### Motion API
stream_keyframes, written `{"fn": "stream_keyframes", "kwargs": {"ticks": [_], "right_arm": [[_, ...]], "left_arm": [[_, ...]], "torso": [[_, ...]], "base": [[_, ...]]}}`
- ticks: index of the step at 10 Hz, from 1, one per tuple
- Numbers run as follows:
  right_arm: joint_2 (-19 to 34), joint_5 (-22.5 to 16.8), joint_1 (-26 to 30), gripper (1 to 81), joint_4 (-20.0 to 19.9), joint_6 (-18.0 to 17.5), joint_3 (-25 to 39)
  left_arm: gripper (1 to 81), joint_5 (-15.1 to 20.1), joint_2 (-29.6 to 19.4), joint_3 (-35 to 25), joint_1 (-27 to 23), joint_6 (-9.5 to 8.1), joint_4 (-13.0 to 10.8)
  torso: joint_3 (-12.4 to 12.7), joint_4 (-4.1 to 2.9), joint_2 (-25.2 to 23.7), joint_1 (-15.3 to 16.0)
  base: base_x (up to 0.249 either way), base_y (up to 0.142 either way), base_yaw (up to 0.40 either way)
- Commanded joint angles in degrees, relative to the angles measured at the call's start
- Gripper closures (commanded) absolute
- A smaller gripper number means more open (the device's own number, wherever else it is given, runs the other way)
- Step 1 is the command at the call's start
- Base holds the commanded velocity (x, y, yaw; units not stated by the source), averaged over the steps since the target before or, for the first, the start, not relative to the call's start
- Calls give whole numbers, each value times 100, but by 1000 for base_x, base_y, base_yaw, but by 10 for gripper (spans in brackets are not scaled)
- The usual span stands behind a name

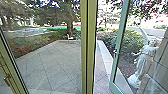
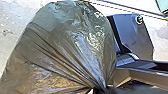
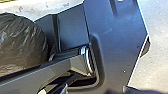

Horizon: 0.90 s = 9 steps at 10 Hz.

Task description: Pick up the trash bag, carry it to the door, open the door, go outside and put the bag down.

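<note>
The dark trash bag [image 2: 65, 47] looms large in the left wrist view, its folds drawn together into a tight neck at my left gripper [image 2: 103, 89], which is shut on it. Its rounded side [image 3: 21, 42] also appears in the right wrist view, beyond the robot's jointed bar. In the head view, a glazed door [image 1: 117, 55] with a green frame stands open on the right. The state of my right gripper cannot be made out.
A thick yellow-green post [image 1: 88, 47] rises mid-view, beside a glass panel with a handle [image 1: 7, 80] at far left. Outside lie a paved yard [image 1: 50, 65], a pale kerb [image 1: 106, 56], bushes [image 1: 131, 41] and a white statue [image 1: 145, 58] at right.
</note>
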<state>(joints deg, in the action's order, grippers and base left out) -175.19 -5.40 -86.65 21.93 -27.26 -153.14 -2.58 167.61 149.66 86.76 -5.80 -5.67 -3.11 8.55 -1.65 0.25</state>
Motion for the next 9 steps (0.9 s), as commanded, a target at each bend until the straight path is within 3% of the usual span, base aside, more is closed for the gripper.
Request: {"fn": "stream_keyframes", "kwargs": {"ticks": [1,9], "right_arm": [[-27,-295,266,10,39,10,22],[-36,-295,257,10,31,1,13]], "left_arm": [[811,250,-52,-16,-330,52,-66],[811,250,-60,-7,-330,44,-57]], "torso": [[0,0,0,0],[0,0,-2,0]], "base": [[0,0,-237],[0,0,-250]]}}
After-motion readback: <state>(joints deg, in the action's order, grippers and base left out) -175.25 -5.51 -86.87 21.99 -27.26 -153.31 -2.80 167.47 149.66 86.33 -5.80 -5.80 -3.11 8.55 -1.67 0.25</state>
